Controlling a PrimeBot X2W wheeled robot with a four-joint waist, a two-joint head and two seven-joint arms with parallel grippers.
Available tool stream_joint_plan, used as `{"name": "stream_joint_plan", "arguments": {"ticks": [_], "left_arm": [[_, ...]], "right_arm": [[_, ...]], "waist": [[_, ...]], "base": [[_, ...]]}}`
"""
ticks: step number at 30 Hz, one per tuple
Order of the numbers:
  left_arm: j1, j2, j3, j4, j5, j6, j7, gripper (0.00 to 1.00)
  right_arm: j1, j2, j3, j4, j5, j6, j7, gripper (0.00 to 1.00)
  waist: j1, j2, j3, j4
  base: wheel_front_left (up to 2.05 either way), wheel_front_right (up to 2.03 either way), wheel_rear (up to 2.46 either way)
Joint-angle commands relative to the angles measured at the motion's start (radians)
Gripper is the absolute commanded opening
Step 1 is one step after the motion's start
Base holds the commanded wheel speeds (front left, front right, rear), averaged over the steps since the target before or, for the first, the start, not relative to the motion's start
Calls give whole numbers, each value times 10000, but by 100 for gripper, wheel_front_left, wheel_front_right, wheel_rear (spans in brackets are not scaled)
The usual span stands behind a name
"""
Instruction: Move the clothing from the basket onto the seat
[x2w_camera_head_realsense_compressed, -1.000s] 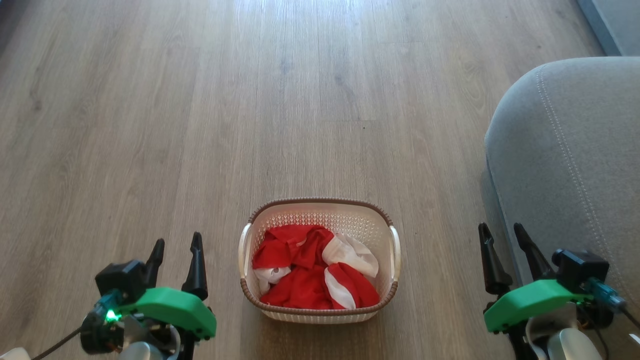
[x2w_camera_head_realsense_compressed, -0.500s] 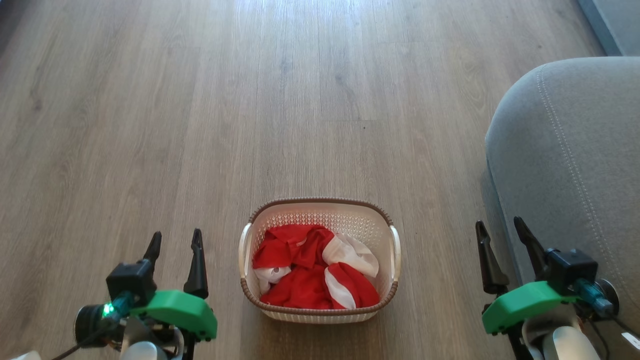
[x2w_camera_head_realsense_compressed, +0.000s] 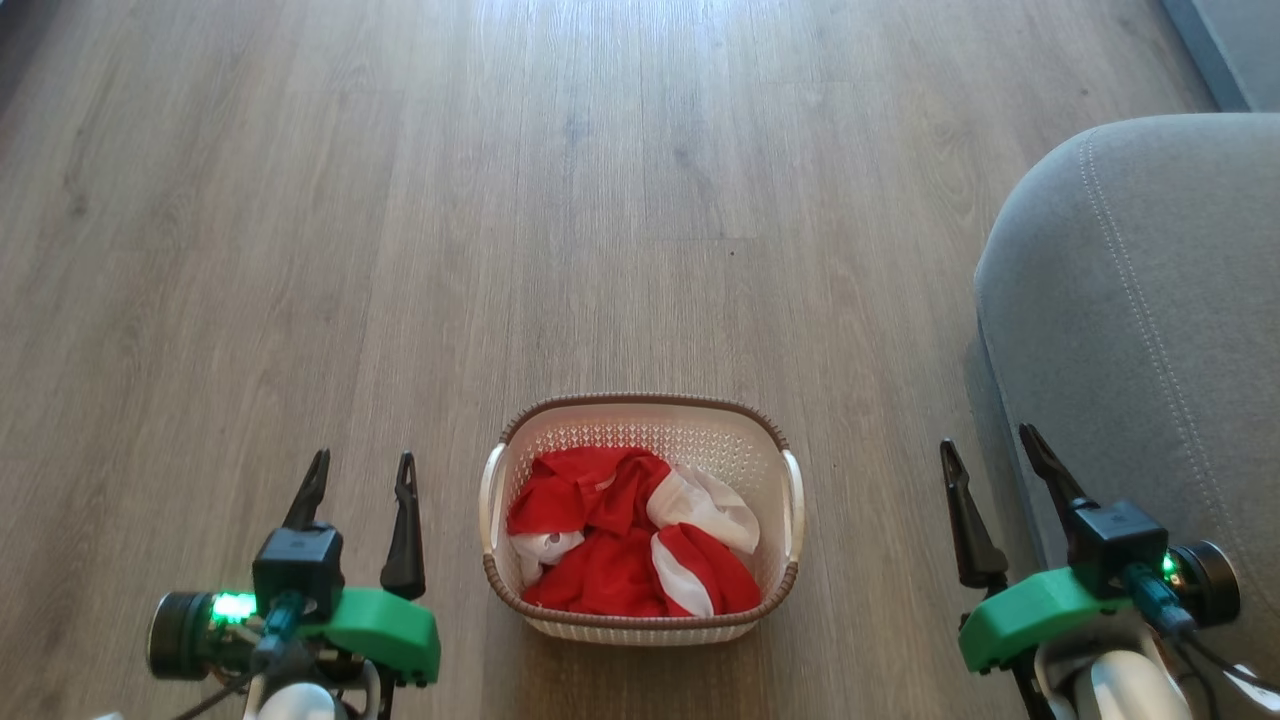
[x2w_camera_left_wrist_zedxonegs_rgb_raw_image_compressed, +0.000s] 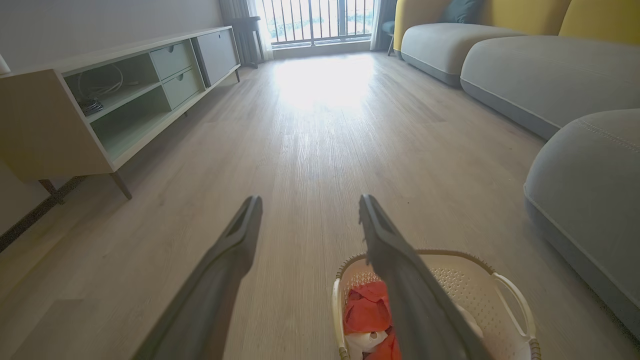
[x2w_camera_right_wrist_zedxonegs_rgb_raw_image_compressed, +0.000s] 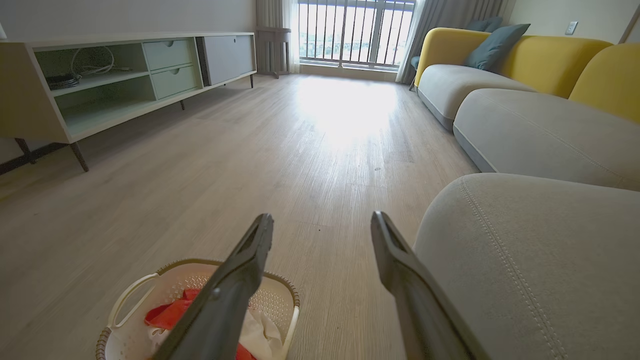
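The cream basket (x2w_camera_head_realsense_compressed: 640, 412) with a brown rim stands on the wood floor low in the head view, and bunched red and white clothing (x2w_camera_head_realsense_compressed: 625, 545) lies inside it. The grey seat (x2w_camera_head_realsense_compressed: 1150, 320) with pale double stitching rises at the right. My left gripper (x2w_camera_head_realsense_compressed: 362, 462) hovers open to the left of the basket, nothing between its fingers. My right gripper (x2w_camera_head_realsense_compressed: 987, 437) is open too, between the basket and the seat's edge. The left wrist view has the basket (x2w_camera_left_wrist_zedxonegs_rgb_raw_image_compressed: 505, 292) and clothing (x2w_camera_left_wrist_zedxonegs_rgb_raw_image_compressed: 365, 315) at the bottom right; the right wrist view has the basket (x2w_camera_right_wrist_zedxonegs_rgb_raw_image_compressed: 125, 295) bottom left and the seat (x2w_camera_right_wrist_zedxonegs_rgb_raw_image_compressed: 530, 260) right.
A low pale media cabinet (x2w_camera_left_wrist_zedxonegs_rgb_raw_image_compressed: 100, 100) with open shelves and drawers runs along the left wall. Further grey sofa cushions (x2w_camera_right_wrist_zedxonegs_rgb_raw_image_compressed: 540, 130) with yellow backs line the right side. A bright window with railings (x2w_camera_right_wrist_zedxonegs_rgb_raw_image_compressed: 350, 32) is at the far end, with wood floor between.
Both grippers have risen a little, fingers reaching slightly further up the head view, and their wrists have rolled. Basket and clothing stay put.
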Motion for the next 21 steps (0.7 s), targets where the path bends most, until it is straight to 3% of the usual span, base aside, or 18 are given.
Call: {"name": "stream_joint_plan", "arguments": {"ticks": [1,21], "left_arm": [[-385,14,335,-416,438,-21,-220,100],[-352,-193,646,-387,874,-353,-300,100]], "right_arm": [[-302,-136,293,-387,-388,-2,-204,100],[-293,-139,308,-443,-443,-2,-285,100]], "waist": [[0,0,4,3],[0,0,53,-47]], "base": [[0,0,0],[0,0,0]]}}
